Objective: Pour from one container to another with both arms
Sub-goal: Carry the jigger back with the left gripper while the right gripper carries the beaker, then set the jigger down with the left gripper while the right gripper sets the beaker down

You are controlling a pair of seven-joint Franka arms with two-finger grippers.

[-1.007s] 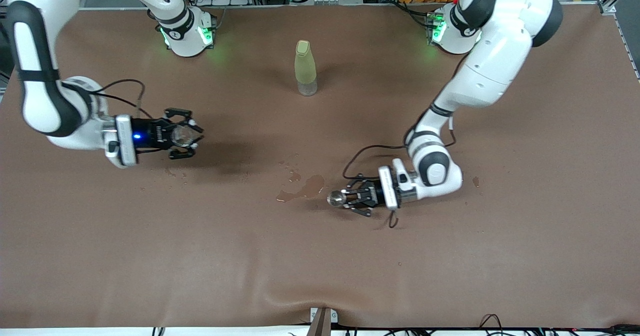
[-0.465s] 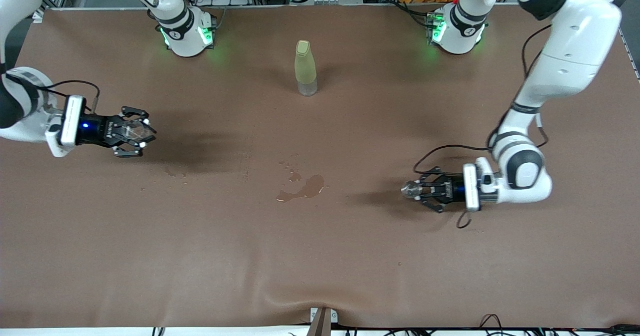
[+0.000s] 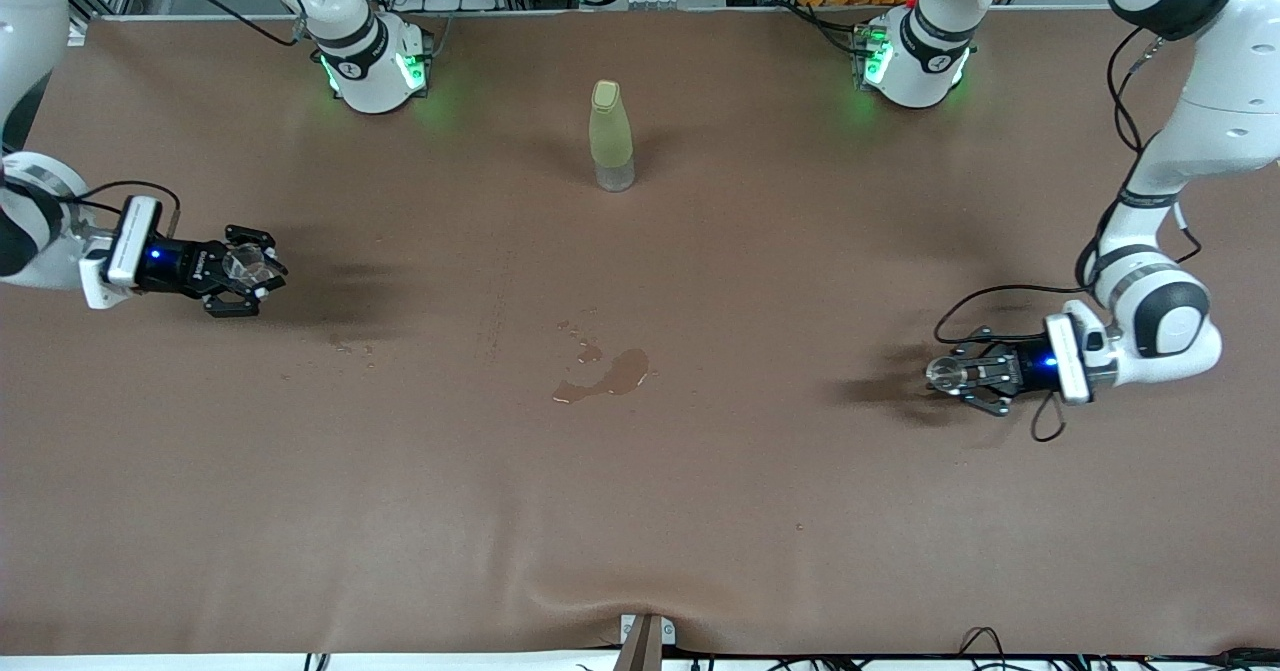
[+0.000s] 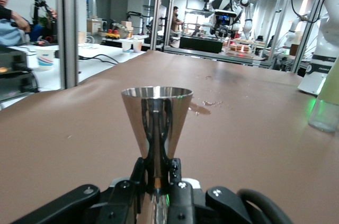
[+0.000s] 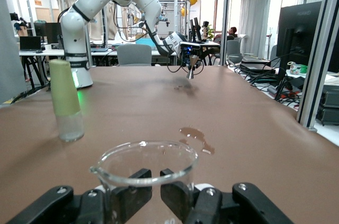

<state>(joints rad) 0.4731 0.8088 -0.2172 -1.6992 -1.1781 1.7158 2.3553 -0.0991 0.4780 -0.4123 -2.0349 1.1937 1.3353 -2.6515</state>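
I judge the pour finished: my left gripper (image 3: 948,375) pinches the metal cup (image 4: 156,122), my right gripper (image 3: 262,269) the glass beaker (image 5: 144,165), well apart above the table (image 3: 700,511)

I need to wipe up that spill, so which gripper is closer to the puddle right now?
Roughly equal; neither is clearly closer. The left gripper, holding a metal jigger, and the right gripper, holding a glass beaker, flank the puddle toward opposite table ends.

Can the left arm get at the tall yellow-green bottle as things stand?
Probably not: the left gripper is shut on a conical steel measuring cup, so it has no free fingers. The path over the brown table to the tall yellow-green bottle looks clear.
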